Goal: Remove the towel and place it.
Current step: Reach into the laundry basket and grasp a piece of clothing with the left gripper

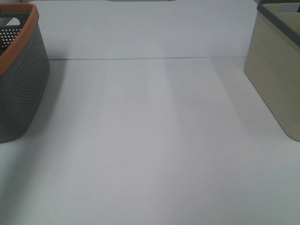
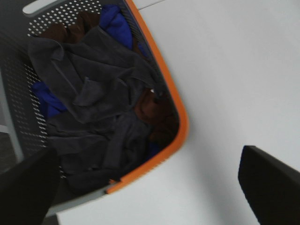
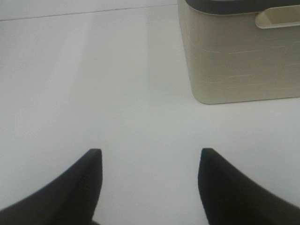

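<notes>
Over on the left edge of the white tabletop [image 1: 150,150] sat a grey perforated plastic basket with an orange rim [image 1: 26,70]. That's where the dark charcoal terry towel [image 2: 93,89] was, crumpled on top of the pile inside it. Bits of a bright blue cloth [image 2: 115,26] and a brown cloth [image 2: 154,110] poked out from under it. The blue one was up by the basket's pale handle slot [image 2: 40,5], and the brown one was pressed against the orange-rimmed wall. The towel was too bunched up to pick out a tag, honestly.

The left claw [image 2: 149,154] hung above one end of the basket with its two black fingers [image 2: 28,187] spread really wide. One finger was over the basket side and the other was out over bare tabletop. Nothing was in it, and it wasn't touching the towel.

The right claw [image 3: 151,152] was off on the other side, parted with a fair gap and nothing in that gap but plain white surface. Near it stood a beige plastic bin with a dark grey rim [image 3: 239,56], upright on the tabletop, with a handle cutout [image 3: 276,18] near its top. Basket and bin were well apart, at opposite edges, with a thin seam line [image 1: 150,58] running across the tabletop between them.
</notes>
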`<state>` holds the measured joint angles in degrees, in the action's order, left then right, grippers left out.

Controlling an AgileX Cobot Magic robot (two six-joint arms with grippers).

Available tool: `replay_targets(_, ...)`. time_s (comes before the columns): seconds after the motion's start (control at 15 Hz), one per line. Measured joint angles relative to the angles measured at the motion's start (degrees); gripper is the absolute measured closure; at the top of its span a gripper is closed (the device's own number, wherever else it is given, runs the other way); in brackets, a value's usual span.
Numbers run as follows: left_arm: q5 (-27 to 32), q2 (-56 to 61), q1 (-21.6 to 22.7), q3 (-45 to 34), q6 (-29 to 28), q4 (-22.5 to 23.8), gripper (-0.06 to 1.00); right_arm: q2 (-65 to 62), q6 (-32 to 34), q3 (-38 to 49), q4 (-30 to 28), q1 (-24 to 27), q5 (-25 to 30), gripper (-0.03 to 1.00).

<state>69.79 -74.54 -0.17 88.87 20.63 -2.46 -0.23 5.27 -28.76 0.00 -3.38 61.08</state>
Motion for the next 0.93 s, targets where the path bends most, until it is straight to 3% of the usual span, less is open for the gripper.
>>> replay_targets(0.2,-0.11,-10.03,0.11,6.02,13.75,9.17,-0.03,0.00,0.00,0.00,0.00,0.00,0.00,0.36)
replay_targets(0.27,-0.11,-12.83,1.03,6.53,19.25,9.74,-0.03,0.00,0.00,0.00,0.00,0.00,0.00,0.36)
replay_targets(0.47,-4.18,-21.03,6.07,6.59,31.91,8.82,-0.03,0.00,0.00,0.00,0.00,0.00,0.00,0.36)
replay_targets(0.73,-11.23,-28.88,11.97,6.59,38.67,5.61,-0.03,0.00,0.00,0.00,0.00,0.00,0.00,0.36)
replay_targets(0.93,-15.64,-33.17,12.20,6.59,44.52,2.46,-0.03,0.00,0.00,0.00,0.00,0.00,0.00,0.36)
